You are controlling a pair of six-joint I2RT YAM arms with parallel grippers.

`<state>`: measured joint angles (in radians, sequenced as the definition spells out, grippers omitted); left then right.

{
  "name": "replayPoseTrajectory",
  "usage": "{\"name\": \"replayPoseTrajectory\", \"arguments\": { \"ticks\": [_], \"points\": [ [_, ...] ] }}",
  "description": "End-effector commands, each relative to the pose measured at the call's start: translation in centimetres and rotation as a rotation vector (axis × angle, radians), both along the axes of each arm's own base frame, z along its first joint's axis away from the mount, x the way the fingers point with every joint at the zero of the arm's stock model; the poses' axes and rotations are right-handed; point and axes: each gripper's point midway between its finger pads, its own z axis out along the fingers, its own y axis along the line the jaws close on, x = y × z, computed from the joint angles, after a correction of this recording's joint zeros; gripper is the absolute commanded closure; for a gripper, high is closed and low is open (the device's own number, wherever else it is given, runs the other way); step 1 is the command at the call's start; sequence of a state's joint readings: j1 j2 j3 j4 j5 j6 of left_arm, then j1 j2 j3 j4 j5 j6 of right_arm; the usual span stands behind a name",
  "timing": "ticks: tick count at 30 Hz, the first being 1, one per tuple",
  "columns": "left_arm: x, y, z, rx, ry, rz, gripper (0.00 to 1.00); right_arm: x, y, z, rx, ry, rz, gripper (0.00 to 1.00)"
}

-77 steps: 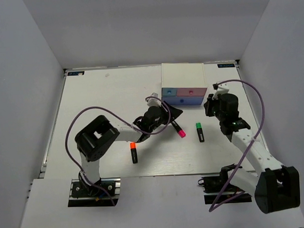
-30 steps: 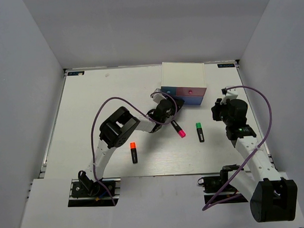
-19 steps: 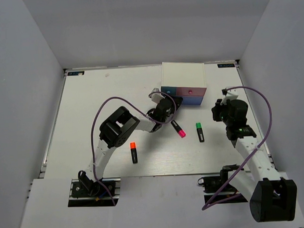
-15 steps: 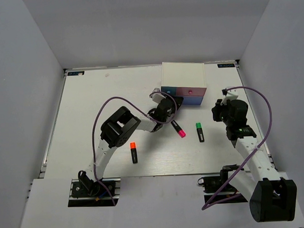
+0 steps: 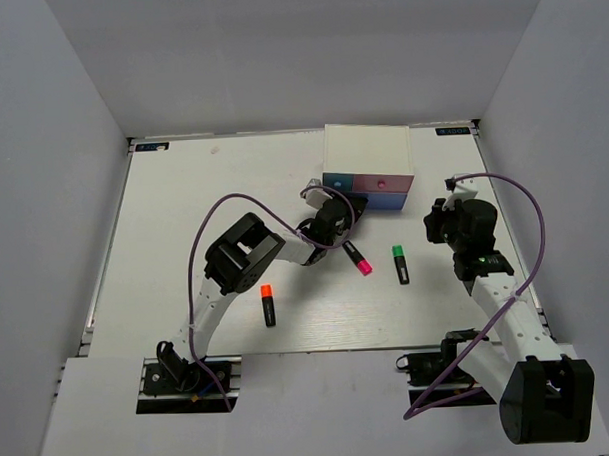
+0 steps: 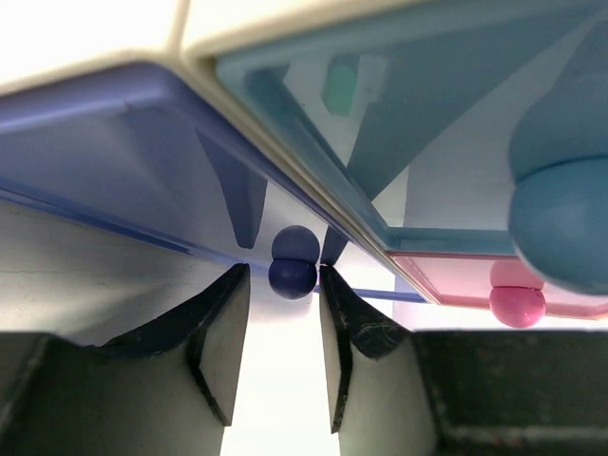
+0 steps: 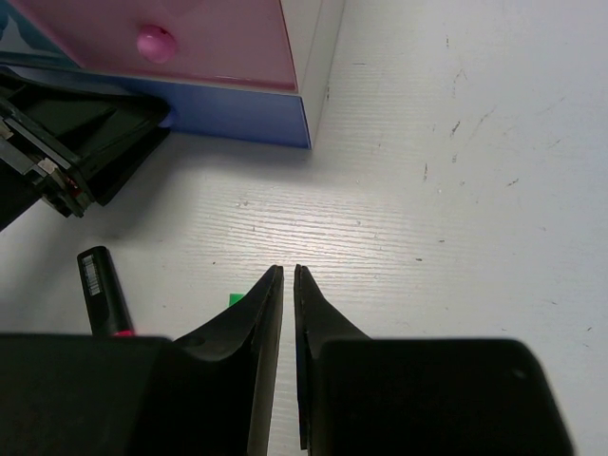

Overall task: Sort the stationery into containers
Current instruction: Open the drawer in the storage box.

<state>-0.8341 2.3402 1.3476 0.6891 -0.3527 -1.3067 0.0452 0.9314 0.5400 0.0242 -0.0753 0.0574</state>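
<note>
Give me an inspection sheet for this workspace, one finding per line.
Surface: white table, lightly scuffed in the right wrist view.
Job's things: mini cabinet at the far edge; orange-capped marker, pink-capped marker and green-capped marker lie apart on the table in front of it.
Clutter: nothing seen.
Grippers: left gripper open, its fingers either side of the dark blue knob; right gripper shut and empty, above the table.
Cables: left purple cable loops over its arm; right purple cable does likewise.
Surroundings: plain grey walls on three sides.
</note>
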Motion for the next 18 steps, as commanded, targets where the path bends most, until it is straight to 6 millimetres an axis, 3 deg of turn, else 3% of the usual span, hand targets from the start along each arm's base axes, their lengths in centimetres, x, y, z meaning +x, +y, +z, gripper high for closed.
{"name": "replayPoseTrajectory", "arguments": {
  "ticks": [1,10,18],
  "points": [
    [0.6,-0.3,1.3,-0.024,-0.021,0.016,0.54,0.3,0.0,0.2,0.011,-0.019,0.0,0.85],
    [1.3,-1.1,2.1,-0.043,-0.037,0.016,0.57,-0.1,0.0,-0.3,0.015,-0.006,0.003,0.85],
    [0.7,-0.6,1.4,-0.047,-0.028,0.009,0.74,-0.2,0.2,-0.3,0.018,-0.012,0.009,0.85]
  ]
}}
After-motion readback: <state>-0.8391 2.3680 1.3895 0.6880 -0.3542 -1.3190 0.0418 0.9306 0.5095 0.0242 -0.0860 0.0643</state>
